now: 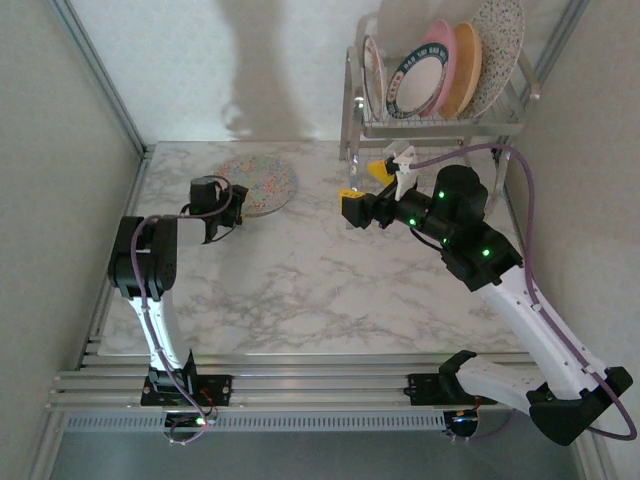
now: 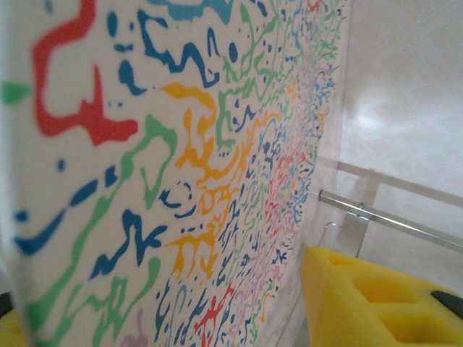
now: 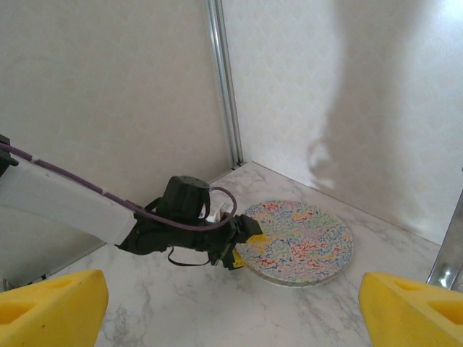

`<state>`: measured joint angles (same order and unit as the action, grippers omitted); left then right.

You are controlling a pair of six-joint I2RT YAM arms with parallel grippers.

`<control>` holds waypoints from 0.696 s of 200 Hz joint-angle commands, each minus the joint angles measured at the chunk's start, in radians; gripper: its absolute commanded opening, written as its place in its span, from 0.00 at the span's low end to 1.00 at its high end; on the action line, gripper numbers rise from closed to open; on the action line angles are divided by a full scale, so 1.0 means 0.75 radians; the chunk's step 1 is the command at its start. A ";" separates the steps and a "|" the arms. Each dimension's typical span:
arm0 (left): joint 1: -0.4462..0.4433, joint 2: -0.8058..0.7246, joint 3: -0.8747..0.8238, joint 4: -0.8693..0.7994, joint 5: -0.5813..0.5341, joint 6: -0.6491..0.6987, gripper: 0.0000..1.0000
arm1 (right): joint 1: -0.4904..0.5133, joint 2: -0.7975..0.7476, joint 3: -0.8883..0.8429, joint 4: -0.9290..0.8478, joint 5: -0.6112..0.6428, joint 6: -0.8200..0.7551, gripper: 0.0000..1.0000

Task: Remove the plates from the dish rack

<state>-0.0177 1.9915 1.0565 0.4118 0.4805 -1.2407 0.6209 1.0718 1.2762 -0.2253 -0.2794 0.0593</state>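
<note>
The multicolour-squiggle plate (image 1: 258,185) lies flat on the marble table (image 1: 300,290) at the back left. My left gripper (image 1: 236,207) sits at the plate's near-left rim with its jaws open, one yellow finger (image 2: 376,303) above the rim and one below. A gap shows between that finger and the plate (image 2: 217,181). In the right wrist view the plate (image 3: 304,242) and the left gripper (image 3: 242,249) lie ahead. The dish rack (image 1: 440,128) stands at the back right with several plates (image 1: 415,85) upright in it. My right gripper (image 1: 365,182) hovers open and empty in front of the rack.
Metal frame posts (image 1: 95,70) and pale walls close in the table on the left and back. The rack's chrome legs (image 1: 352,135) stand just behind my right gripper. A purple cable (image 1: 520,170) loops beside the right arm.
</note>
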 commanded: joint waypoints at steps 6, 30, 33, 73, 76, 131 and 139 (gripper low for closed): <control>0.009 -0.068 0.054 -0.194 -0.028 0.053 0.53 | 0.013 -0.001 0.040 0.007 0.030 0.003 0.90; 0.008 -0.074 0.080 -0.261 -0.035 0.073 0.55 | 0.013 -0.002 0.039 0.007 0.030 0.009 0.90; 0.008 -0.074 0.083 -0.270 -0.039 0.076 0.56 | 0.014 -0.001 0.038 0.006 0.030 0.009 0.90; 0.009 -0.082 0.101 -0.344 -0.064 0.081 0.56 | 0.013 -0.007 0.039 0.002 0.039 0.020 0.90; 0.009 -0.084 0.104 -0.352 -0.068 0.085 0.56 | 0.014 -0.007 0.039 0.000 0.040 0.019 0.90; 0.010 -0.108 0.120 -0.440 -0.105 0.100 0.57 | 0.013 -0.018 0.056 -0.029 0.065 0.019 0.90; 0.010 -0.109 0.125 -0.454 -0.107 0.103 0.57 | 0.013 -0.017 0.062 -0.036 0.072 0.019 0.90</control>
<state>-0.0177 1.9472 1.1206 0.1291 0.4316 -1.1843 0.6209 1.0718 1.2797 -0.2443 -0.2531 0.0666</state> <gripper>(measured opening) 0.566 0.903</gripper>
